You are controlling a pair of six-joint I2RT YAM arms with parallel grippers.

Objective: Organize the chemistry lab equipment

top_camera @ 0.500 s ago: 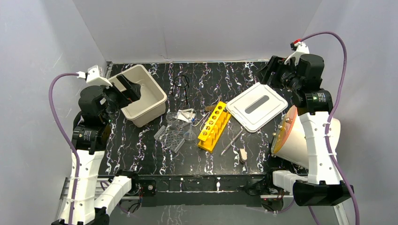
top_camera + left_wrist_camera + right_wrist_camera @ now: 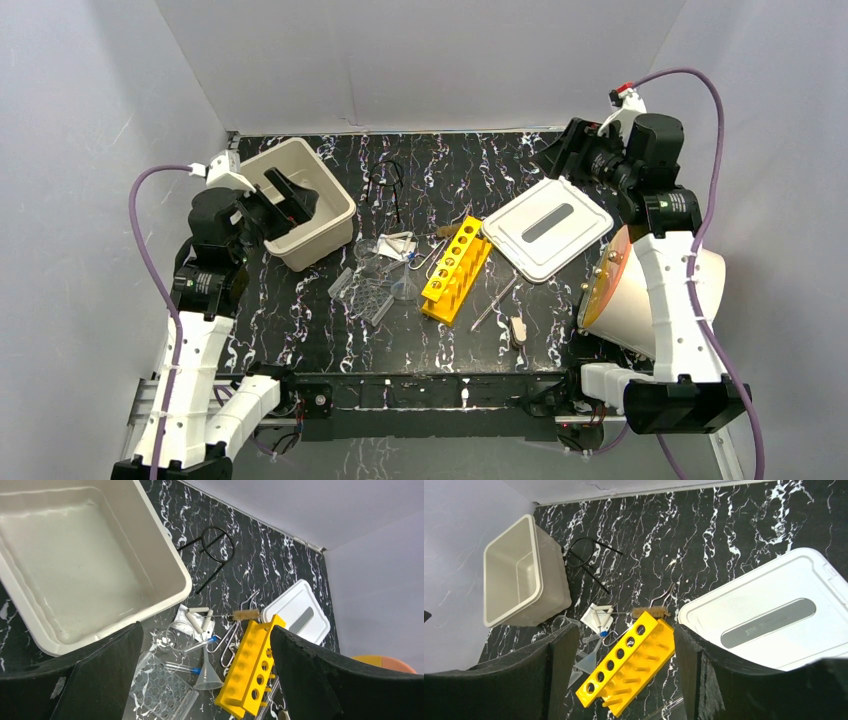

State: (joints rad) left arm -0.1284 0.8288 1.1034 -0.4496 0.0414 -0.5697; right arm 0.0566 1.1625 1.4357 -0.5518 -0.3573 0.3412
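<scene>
Yellow tube rack [image 2: 457, 268] sits mid-table [image 2: 450, 160] in the top view. White lid [image 2: 548, 228] lies just right of it, off the beige bin [image 2: 338, 214] at far left. Clear ridged tray [image 2: 363, 296], funnel [image 2: 404, 290] and small glassware are heaped just left of the rack. Black wire loop [image 2: 385, 184] lies apart, toward the far wall. Thin metal tool [image 2: 495, 303] lies on the near-right side of the rack. Left gripper [image 2: 288, 197] hangs over the bin, right gripper [image 2: 563, 150] above the far right corner beyond the lid. Neither touches anything.

Left wrist: fingers [image 2: 102, 680] spread wide, nothing between them. Bin interior is bare, no item inside. Bristle brush [image 2: 245, 614] and a small white packet [image 2: 195, 622] lie in the clutter between bin and rack.

Right wrist: fingers [image 2: 559, 680] wide apart, nothing held. Same layout: rack, loop, brush and packet loose on the table, lid flat beside the rack.

My read: sorting hasn't effectively begun. Bin is open and ready, and every piece of equipment is left to place.
</scene>
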